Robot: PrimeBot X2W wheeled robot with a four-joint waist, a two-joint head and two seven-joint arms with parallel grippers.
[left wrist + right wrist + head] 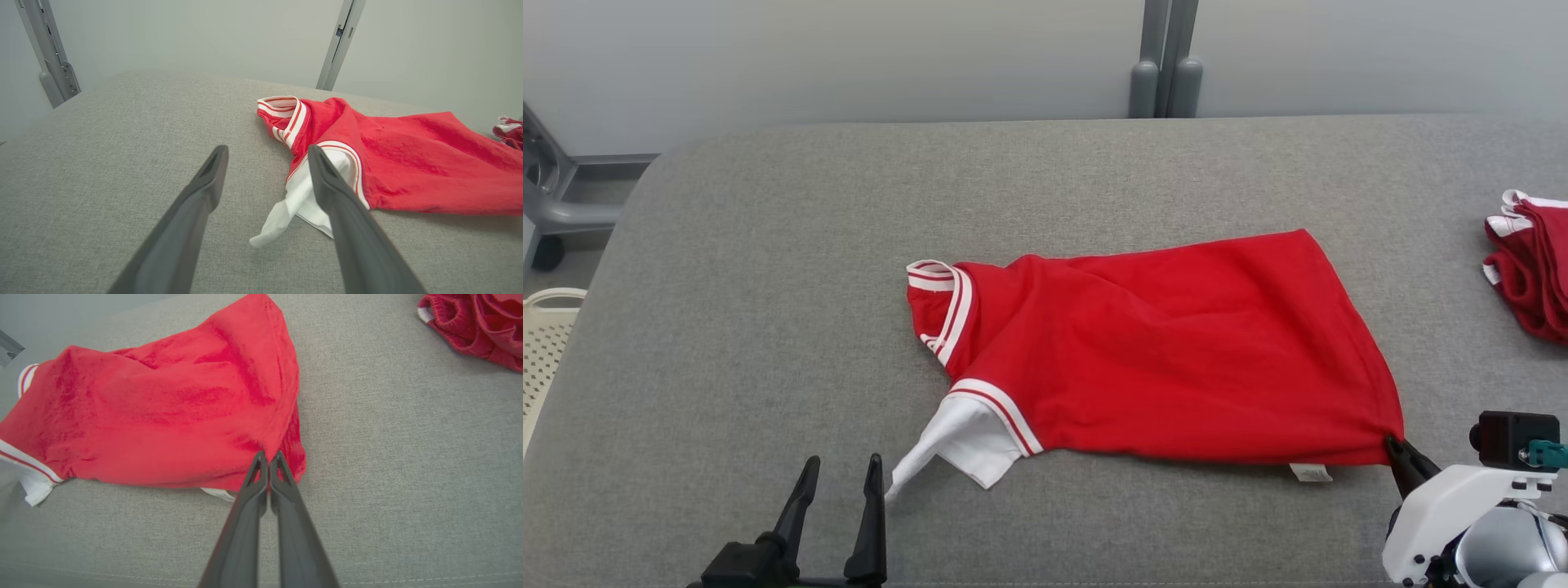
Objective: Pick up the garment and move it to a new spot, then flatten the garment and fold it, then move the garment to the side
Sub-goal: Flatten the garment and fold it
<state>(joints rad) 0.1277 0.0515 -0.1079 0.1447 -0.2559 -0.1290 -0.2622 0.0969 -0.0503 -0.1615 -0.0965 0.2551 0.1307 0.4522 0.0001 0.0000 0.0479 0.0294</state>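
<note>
Pinching garment corner; right gripper clamped

A grey fabric bench spans the head view. At 3 o'clock on it lies a bunched red-and-white pile. Grey posts stand at 12 o'clock against a pale wall. At 9 o'clock, off the bench, sits a perforated cream basket, with a grey frame beyond it.

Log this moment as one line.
right hand: shut on red shirt corner | left hand: open, near white sleeve
</note>
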